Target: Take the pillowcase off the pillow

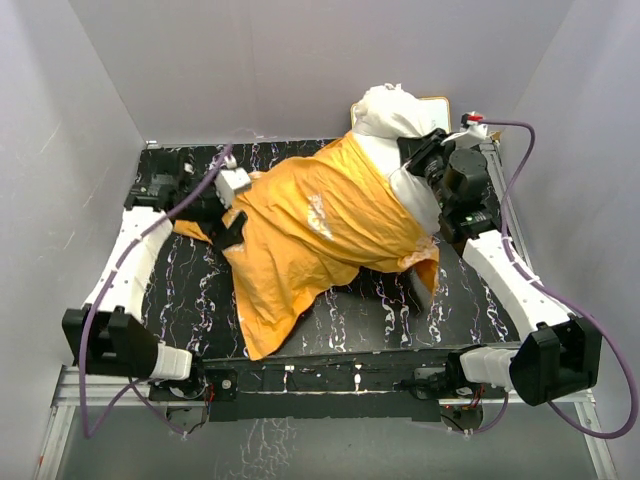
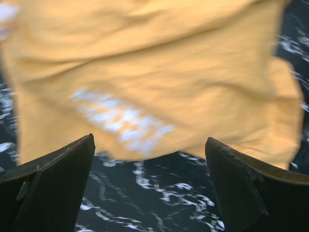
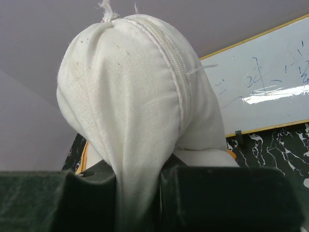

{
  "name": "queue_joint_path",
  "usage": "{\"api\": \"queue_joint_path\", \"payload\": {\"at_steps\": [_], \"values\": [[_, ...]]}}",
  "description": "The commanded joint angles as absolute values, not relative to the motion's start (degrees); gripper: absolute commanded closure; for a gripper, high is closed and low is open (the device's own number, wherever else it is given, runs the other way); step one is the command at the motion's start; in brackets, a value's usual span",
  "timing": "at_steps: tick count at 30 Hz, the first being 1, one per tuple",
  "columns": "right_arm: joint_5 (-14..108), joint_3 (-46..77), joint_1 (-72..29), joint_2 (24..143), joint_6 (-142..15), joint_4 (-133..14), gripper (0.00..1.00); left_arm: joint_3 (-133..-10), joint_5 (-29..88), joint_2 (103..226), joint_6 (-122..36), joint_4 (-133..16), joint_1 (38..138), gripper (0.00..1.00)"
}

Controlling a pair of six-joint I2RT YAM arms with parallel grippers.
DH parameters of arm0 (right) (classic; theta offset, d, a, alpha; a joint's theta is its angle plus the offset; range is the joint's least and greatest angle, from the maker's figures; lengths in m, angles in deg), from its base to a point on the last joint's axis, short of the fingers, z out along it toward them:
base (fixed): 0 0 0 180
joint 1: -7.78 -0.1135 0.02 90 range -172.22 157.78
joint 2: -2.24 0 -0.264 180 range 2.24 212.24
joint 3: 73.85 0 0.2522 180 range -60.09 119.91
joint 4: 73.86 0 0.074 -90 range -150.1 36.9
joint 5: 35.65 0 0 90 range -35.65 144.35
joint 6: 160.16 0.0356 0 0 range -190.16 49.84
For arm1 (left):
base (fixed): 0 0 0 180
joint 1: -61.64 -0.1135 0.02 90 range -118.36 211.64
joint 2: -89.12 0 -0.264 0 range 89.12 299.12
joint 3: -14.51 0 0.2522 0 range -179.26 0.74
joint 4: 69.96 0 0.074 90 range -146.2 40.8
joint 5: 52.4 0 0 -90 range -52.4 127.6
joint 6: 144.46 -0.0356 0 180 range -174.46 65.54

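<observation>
Two grippers, two different jobs. From above: big orange pillowcase (image 1: 320, 230) spread wrinkled over the middle of the black marbled table (image 1: 370, 310), wrapped round the lower part of the white pillow (image 1: 385, 108), with the pillow's bare top poking out at the far right corner. Left gripper (image 1: 226, 222) down at the left edge of the orange cloth; hard to tell from up there whether open or closed. Right gripper (image 1: 418, 150) pressed against the bare white part, its fingertips hidden from that view.

Up close from the left wrist: both black fingers (image 2: 53, 179) wide apart, holding nothing, only table between them. Blurry orange cloth just ahead, with a pale print patch on it.

Up close from the right wrist: both fingers squeezed together on a fold of white pillow cloth, pinched tight. Plump pillow end bulging up above them, with a seam down the front and a little loose thread on top. Only a thin sliver of orange low on the left. Behind the pillow, a whiteboard (image 3: 270, 92) with a yellow frame and faint scribbles; from above just a small corner of it peeking out.
</observation>
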State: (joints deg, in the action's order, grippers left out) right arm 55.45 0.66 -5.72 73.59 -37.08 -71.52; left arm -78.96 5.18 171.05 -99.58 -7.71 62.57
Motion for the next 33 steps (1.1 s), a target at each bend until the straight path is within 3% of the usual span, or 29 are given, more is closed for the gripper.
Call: {"api": "queue_joint_path", "payload": {"at_steps": [1, 8, 20, 23, 27, 30, 32, 33], "values": [[63.4, 3.2, -10.0, 72.7, -39.1, -73.1, 0.92, -69.3, 7.2, 165.8, -97.7, -1.8, 67.7, 0.03], [76.7, 2.6, -15.8, 72.1, -41.3, -63.5, 0.92, -59.2, 14.2, 163.8, -97.5, -4.9, 69.2, 0.03], [85.6, -3.3, -16.3, 71.3, -41.8, -64.3, 0.92, -50.4, 25.1, 164.1, -97.5, -16.1, 69.4, 0.09], [84.9, -4.2, -16.3, 70.7, -41.8, -64.9, 0.92, -49.0, 26.3, 164.9, -95.9, -20.2, 69.4, 0.25], [84.5, -5.2, -16.3, 70.6, -41.1, -65.3, 0.92, -50.1, 27.0, 167.2, -94.6, -22.9, 68.9, 0.54], [84.8, -5.7, -16.2, 70.2, -41.4, -66.1, 0.92, -53.0, 26.2, 170.0, -93.0, -22.9, 67.8, 0.89], [84.4, -5.5, -16.1, 70.3, -41.8, -66.9, 0.92, -54.7, 26.4, 170.8, -92.7, -23.1, 66.5, 1.0], [83.6, -5.1, -15.7, 70.3, -42.0, -67.3, 0.92, -55.4, 26.6, 171.0, -92.8, -23.3, 65.7, 1.0]]}}
